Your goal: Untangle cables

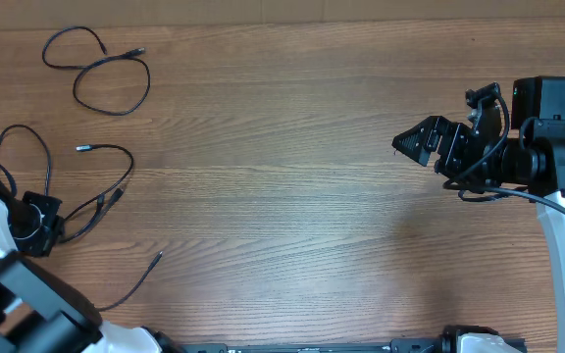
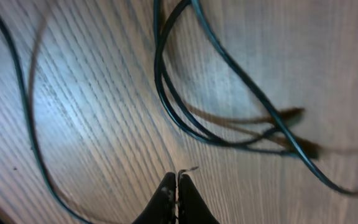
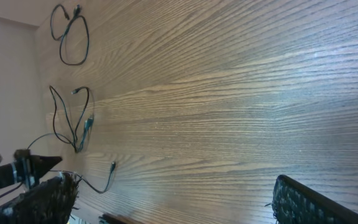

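Observation:
Thin black cables lie at the table's left. One looped cable point(image 1: 112, 86) rests at the far left corner. A second cable bundle point(image 1: 106, 173) loops beside my left gripper point(image 1: 55, 227), and a third cable point(image 1: 141, 275) trails toward the front edge. In the left wrist view my left gripper point(image 2: 178, 177) is shut with its fingertips pressed together. No cable shows between them; the cable loops point(image 2: 166, 93) lie just ahead on the wood. My right gripper point(image 1: 415, 142) hovers open and empty at the right, far from the cables point(image 3: 79, 124).
The wooden table point(image 1: 292, 196) stretches between the two arms. A thicker black arm cable point(image 1: 518, 196) hangs by the right arm. The arm bases point(image 1: 302, 347) sit along the front edge.

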Tool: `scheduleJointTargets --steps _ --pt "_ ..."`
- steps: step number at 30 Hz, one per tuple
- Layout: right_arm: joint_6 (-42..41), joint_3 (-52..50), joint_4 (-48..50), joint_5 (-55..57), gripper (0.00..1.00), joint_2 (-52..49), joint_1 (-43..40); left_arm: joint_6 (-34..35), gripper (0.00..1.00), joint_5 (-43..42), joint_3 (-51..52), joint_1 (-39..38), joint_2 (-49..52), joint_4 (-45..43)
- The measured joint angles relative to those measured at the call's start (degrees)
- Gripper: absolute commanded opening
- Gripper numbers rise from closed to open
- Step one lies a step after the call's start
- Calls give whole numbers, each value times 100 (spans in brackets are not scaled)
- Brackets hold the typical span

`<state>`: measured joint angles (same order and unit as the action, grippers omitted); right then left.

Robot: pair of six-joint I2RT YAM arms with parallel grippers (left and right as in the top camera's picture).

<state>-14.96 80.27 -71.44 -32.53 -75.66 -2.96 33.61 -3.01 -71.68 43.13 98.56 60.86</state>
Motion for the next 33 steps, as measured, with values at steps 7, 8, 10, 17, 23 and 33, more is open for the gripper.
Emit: scheduleJointTargets --steps 7,8,10,17,23,33 --pt "-4 0 -11 2 100 0 -2 127 4 118 7 0 793 -313" --pt "0 0 -13 0 100 0 -2 140 4 151 9 0 855 -356" --pt "0 0 -15 0 100 0 0 144 4 203 9 0 940 -466" --pt "-2 0 -15 0 100 0 0 144 4 247 9 0 960 -660" --pt "-4 0 -11 0 100 0 -2 142 4 251 -31 0 962 -457" --pt "-4 0 -31 -4 100 -11 -2 138 4 675 -1283 0 975 872"
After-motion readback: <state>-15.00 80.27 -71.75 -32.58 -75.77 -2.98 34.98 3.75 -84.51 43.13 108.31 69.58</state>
